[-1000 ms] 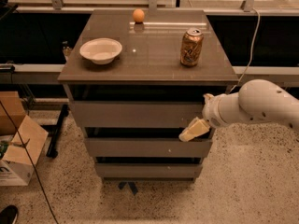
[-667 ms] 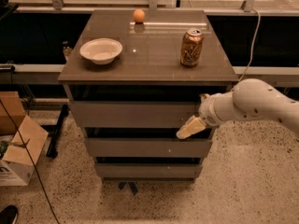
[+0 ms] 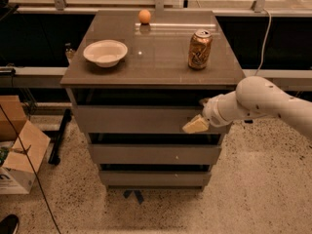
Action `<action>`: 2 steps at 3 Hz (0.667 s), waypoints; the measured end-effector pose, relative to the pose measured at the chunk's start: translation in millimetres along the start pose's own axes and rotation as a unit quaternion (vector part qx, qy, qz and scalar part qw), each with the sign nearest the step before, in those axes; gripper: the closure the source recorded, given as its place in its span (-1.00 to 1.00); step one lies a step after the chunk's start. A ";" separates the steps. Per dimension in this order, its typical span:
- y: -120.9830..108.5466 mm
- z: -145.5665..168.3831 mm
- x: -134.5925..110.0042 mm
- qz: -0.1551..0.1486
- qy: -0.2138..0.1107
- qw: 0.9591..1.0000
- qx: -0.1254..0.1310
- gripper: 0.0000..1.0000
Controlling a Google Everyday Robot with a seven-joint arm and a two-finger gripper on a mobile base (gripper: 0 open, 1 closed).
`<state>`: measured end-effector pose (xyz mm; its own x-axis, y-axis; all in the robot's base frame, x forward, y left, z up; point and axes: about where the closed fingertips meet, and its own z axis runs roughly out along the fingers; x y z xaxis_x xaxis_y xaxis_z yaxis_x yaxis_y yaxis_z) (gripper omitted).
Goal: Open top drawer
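Observation:
The top drawer (image 3: pixel 131 120) is the tallest grey flat front of three, just under the cabinet top (image 3: pixel 161 67), with a dark gap above it. My gripper (image 3: pixel 196 125) is a cream-coloured tip on a white arm that reaches in from the right. It lies against the right part of the top drawer's front, near that front's lower edge. Two shorter grey drawer fronts, the middle (image 3: pixel 153 154) and the bottom (image 3: pixel 155 179), sit below.
On the cabinet top stand a white bowl (image 3: pixel 105 52), a soda can (image 3: pixel 200 49) and an orange ball (image 3: pixel 144 16). Cardboard boxes (image 3: pixel 19 155) and a cable lie on the floor at the left. Speckled floor lies in front and to the right.
The arm has shifted left and a little down, bringing the gripper from near the top drawer's lower right corner further onto its front. The drawers look unchanged.

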<state>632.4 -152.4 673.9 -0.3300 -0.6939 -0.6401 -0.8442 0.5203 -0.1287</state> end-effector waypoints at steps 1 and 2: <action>4.3 -6.0 4.1 0.005 0.001 1.000 -0.002 0.27; 3.8 -8.8 1.7 0.005 0.001 1.000 -0.002 0.36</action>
<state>624.8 -156.0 679.0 -0.3392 -0.6899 -0.6396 -0.8424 0.5253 -0.1199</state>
